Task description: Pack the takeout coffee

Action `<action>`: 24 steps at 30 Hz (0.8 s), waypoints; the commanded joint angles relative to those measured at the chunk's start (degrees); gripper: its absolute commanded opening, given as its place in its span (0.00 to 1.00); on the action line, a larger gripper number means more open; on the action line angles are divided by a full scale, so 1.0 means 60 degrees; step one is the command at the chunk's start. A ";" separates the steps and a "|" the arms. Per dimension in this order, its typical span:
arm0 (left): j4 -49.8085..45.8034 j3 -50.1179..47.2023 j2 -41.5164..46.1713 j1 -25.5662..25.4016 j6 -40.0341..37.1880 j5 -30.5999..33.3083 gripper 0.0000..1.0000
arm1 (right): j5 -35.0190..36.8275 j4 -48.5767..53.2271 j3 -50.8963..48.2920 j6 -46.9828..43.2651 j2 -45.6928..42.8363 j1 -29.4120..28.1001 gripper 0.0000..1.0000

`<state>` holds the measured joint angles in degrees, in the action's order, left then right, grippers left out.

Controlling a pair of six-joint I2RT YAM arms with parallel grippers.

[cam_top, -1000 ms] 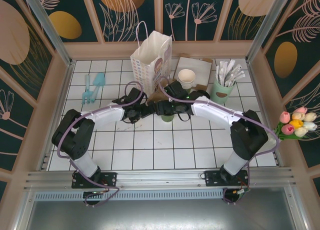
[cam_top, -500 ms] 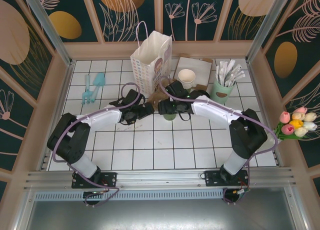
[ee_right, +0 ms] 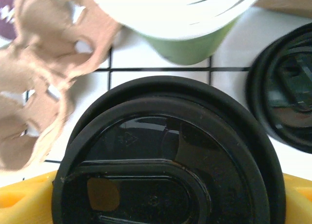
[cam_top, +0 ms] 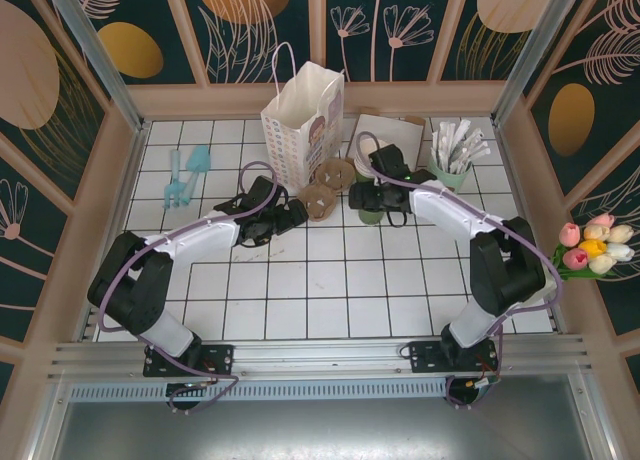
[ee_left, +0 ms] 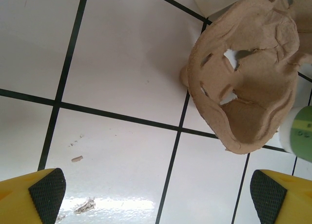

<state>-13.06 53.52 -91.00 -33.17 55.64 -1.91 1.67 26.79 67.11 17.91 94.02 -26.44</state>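
Note:
The takeout coffee (cam_top: 371,218) is a small green cup with a black lid (ee_right: 165,165). It sits between the yellow fingers (ee_right: 22,199) of my right gripper (cam_top: 368,202), which is shut on it just above the tiles. A stack of lidless green cups (ee_right: 187,44) stands right behind it, and a loose black lid (ee_right: 287,102) lies to its right. The white paper bag (cam_top: 300,115) stands open at the back, left of the coffee. My left gripper (cam_top: 290,218) hovers open over bare tile, its black pads (ee_left: 46,195) wide apart, near a brown pulp cup carrier (ee_left: 248,87).
The cup carrier (cam_top: 328,185) lies between the two grippers, in front of the bag. A flat cardboard box (cam_top: 395,132) and a mint holder of packets (cam_top: 450,170) stand at the back right. Teal utensils (cam_top: 185,175) lie at the back left. Tulips (cam_top: 595,245) hang beyond the right wall.
My right gripper has carried the coffee to the right and farther back, away from my left gripper, uncovering the cup carrier. The left arm has barely moved.

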 commanded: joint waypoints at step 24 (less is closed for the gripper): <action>-0.0178 0.0072 0.0136 -0.0028 -0.0052 0.0311 0.98 | 0.0263 -0.1491 0.0292 -0.0365 0.0900 0.2025 0.91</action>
<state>-13.13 53.52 -91.00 -33.17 55.64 -0.93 1.67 18.55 67.77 16.78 97.49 -15.14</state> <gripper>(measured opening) 0.985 0.907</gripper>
